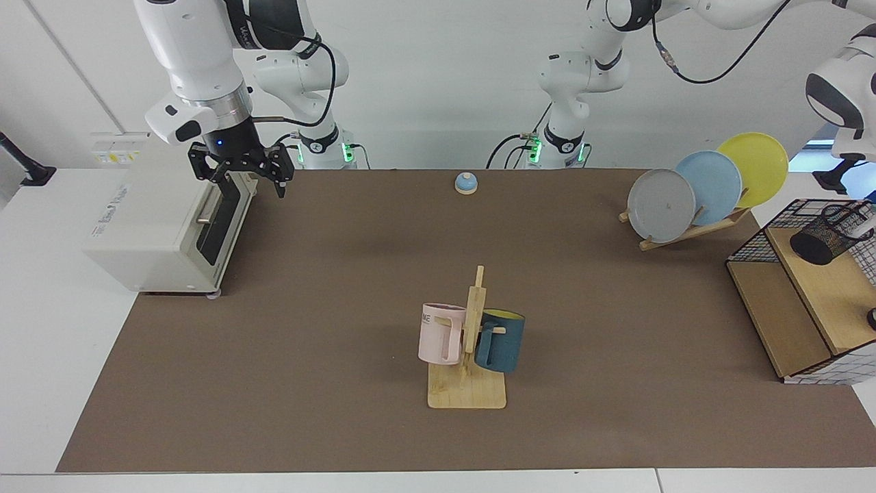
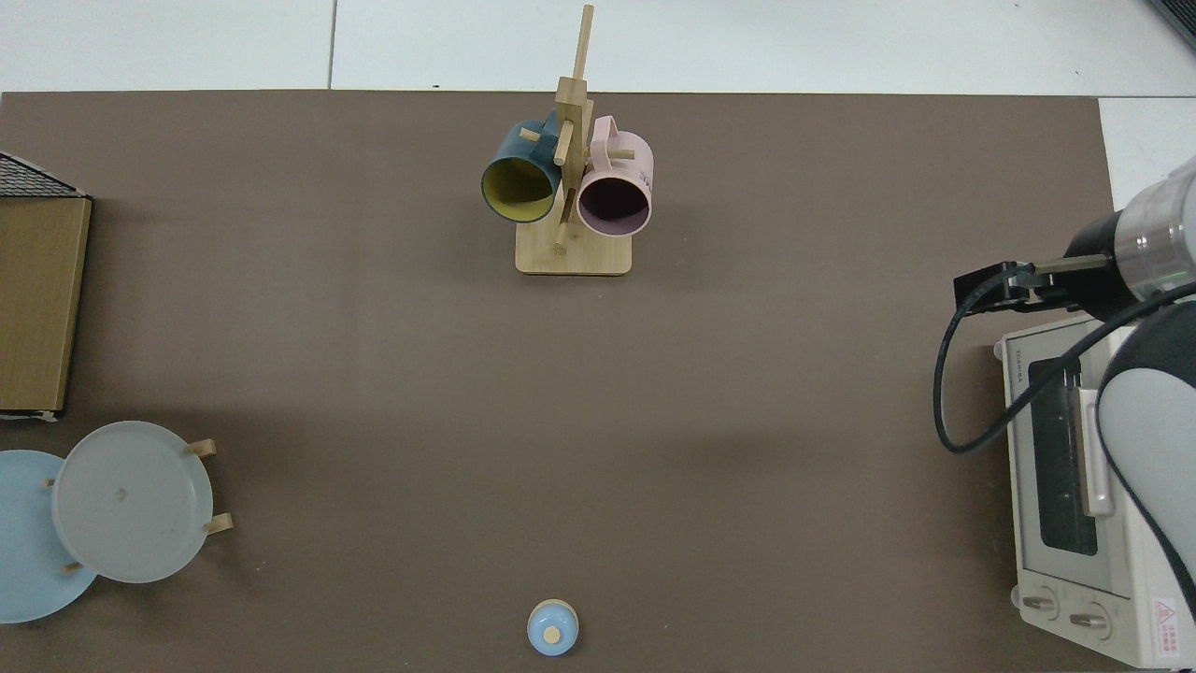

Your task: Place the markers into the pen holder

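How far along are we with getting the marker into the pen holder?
Done: unconfirmed; no marker shows clearly at the pen holder on the shelf. In hand: nothing visible; the right end effector is open and empty by the toaster oven, the left end effector hangs above the holder, mostly out of frame. Left: confirming the marker is inside.

In the facing view, the toaster oven sits at the worktop's left edge; the mug tree, carrying 2 mugs, stands centre-front; the bell lies behind it; the plate rack stands right, with the pen holder on the wire shelf beyond.
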Motion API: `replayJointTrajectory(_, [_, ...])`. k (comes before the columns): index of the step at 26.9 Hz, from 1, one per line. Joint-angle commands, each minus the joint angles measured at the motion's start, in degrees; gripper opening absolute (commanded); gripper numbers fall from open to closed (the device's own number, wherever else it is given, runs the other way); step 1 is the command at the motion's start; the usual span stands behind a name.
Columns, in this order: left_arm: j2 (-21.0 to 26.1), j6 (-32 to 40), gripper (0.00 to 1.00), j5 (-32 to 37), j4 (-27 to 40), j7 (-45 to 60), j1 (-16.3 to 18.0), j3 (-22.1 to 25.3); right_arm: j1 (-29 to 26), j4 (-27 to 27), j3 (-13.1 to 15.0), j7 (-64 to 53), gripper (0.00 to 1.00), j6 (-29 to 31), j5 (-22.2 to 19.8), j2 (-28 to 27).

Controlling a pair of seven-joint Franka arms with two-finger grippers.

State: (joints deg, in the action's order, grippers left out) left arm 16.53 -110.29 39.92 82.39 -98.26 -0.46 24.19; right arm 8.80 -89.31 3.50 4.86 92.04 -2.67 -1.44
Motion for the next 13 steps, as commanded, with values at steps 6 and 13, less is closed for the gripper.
replayJointTrajectory(6, [0.5, 3.2, 1.00, -1.1, -0.8, 4.2, -2.0, 0.1, -1.1, -0.2, -0.7, -1.5, 1.00, -1.0, 0.6, 0.4])
replayJointTrajectory(13, [0.3, 14.4, 1.00, -14.7, -1.7, 17.3, -6.7, -1.1, -1.2, -0.2, -0.7, -1.6, 1.00, -1.0, 0.6, 0.4])
